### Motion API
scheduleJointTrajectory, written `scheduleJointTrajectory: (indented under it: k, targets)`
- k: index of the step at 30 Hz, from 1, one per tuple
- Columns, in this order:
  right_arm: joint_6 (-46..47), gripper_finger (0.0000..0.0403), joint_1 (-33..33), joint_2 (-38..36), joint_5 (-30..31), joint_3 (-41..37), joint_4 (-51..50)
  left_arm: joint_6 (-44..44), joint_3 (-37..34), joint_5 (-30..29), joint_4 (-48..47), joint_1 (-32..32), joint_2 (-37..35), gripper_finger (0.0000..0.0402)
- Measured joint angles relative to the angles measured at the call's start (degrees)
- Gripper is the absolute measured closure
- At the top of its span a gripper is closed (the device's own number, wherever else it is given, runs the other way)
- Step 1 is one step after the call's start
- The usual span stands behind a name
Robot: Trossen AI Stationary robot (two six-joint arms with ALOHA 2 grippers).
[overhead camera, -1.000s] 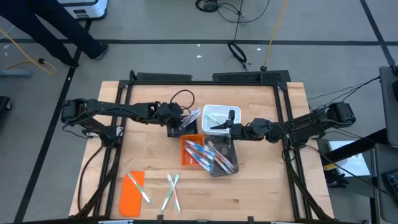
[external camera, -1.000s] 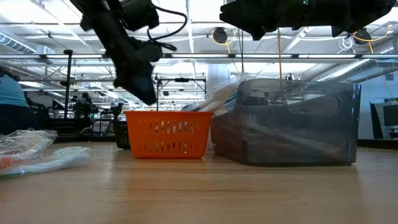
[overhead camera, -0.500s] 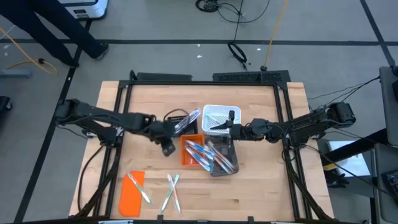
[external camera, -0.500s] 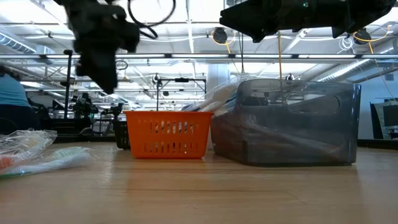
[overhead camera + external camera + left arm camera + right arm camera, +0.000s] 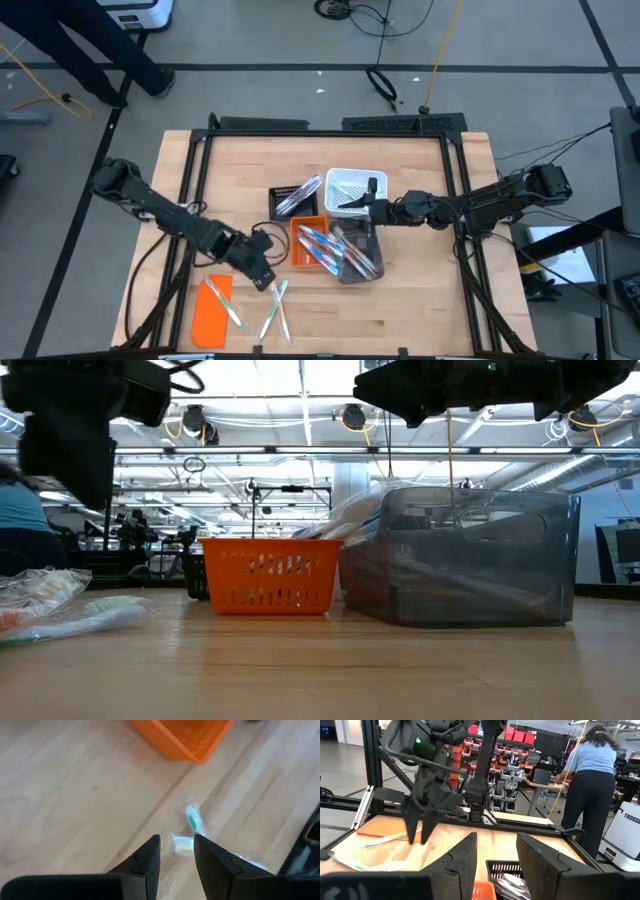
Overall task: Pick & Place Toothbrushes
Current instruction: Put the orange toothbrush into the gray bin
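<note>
Found the left hand (image 5: 266, 283) low over the near left part of the table (image 5: 430, 300), fingers (image 5: 147, 857) spread apart with nothing between them. Saw, just past its tips in the left wrist view, the heads of two toothbrushes (image 5: 192, 820) lying on the wood, one tipped green. Placed that crossed pair (image 5: 276, 306) at the near edge of the table, just right of a flat orange lid (image 5: 210, 318) with another toothbrush (image 5: 226, 301) lying across it. Noted an orange basket (image 5: 297, 255) a little farther and to the right, with several blue and pink toothbrushes slanting over its rim into a grey see-through bin (image 5: 362, 268) touching its right side. Saw a black basket (image 5: 279, 206) beyond the orange one, holding a few more wrapped toothbrushes (image 5: 300, 191), and a white basket (image 5: 345, 183) to its right. Found the right hand (image 5: 355, 204) held over the near edge of the white basket, fingers (image 5: 465, 855) likewise parted and empty. Noticed a person (image 5: 592, 785) in a blue top standing in the room beyond the table's left side, back turned.
</note>
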Motion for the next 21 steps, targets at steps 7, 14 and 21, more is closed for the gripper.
scheduleJointTrajectory:
  k: [7, 14, 21]
  targets:
    - [0.1, 0.0273, 0.0, 0.0, -0.1, 0.0, -0.4, -8.0, -3.4, -0.2, 4.7, -1.6, 3.4, 0.0284]
    - [0.2, 0.0273, 0.0, 0.0, -0.1, 0.0, -0.4, -8.9, -7.5, 1.1, 12.7, -1.7, 4.1, 0.0284]
    - [0.1, 0.0273, 0.0, 0.0, -0.1, 0.0, -0.4, -10.7, -11.3, 0.9, 18.3, -1.7, 4.1, 0.0284]
